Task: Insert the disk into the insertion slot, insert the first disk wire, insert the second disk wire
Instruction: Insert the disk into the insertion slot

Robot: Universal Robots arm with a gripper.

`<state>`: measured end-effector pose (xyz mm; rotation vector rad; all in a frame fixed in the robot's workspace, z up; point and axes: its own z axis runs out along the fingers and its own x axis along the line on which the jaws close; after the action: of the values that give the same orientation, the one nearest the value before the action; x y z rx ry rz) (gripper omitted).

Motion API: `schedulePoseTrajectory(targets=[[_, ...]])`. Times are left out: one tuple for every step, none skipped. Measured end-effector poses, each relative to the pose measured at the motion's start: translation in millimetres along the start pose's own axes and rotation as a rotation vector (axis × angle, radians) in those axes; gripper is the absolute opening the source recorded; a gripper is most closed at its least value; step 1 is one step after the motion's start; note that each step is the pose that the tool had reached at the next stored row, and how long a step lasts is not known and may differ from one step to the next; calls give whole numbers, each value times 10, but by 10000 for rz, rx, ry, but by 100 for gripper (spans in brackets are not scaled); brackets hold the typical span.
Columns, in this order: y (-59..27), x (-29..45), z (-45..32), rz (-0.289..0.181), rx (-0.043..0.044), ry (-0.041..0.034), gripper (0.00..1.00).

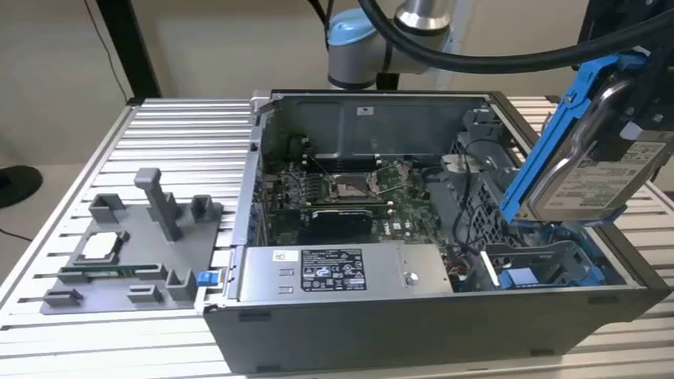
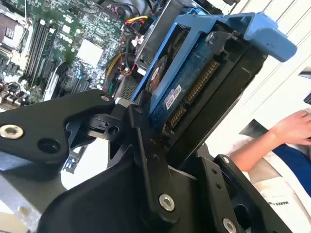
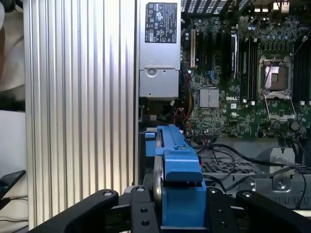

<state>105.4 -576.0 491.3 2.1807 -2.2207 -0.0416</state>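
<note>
**Robot gripper holds blue-framed disk over an open computer case**

At the upper right of the exterior view, the gripper is clamped on the disk, a silver drive in a blue carrier. It is held tilted in the air above the right end of the open computer case. In the first wrist view, black fingers press the carrier's two sides. The motherboard lies mid-case, with the grey power-supply box along the near wall. A grey parts tray sits lower left on the slatted table.
</note>
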Motion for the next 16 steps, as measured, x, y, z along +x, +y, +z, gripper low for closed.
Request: schedulePoseTrajectory(targets=[[0,0,0,0,0,0,0],[0,0,0,0,0,1,0],[0,0,0,0,1,0,0],[0,0,1,0,5,2,0],[-1,0,4,-2,13,1,0],[-1,1,8,-1,18,0,0],[-1,3,13,-1,21,0,0],[-1,6,22,0,23,0,0],[-2,10,31,0,25,-1,0],[-2,14,43,0,28,0,0],[-3,17,57,0,33,-1,0],[-3,20,70,0,40,-1,0],[-4,22,86,0,47,-1,0],[-5,23,102,0,58,-1,0],[-5,23,118,0,68,0,0],[-6,24,134,0,80,-1,0]])
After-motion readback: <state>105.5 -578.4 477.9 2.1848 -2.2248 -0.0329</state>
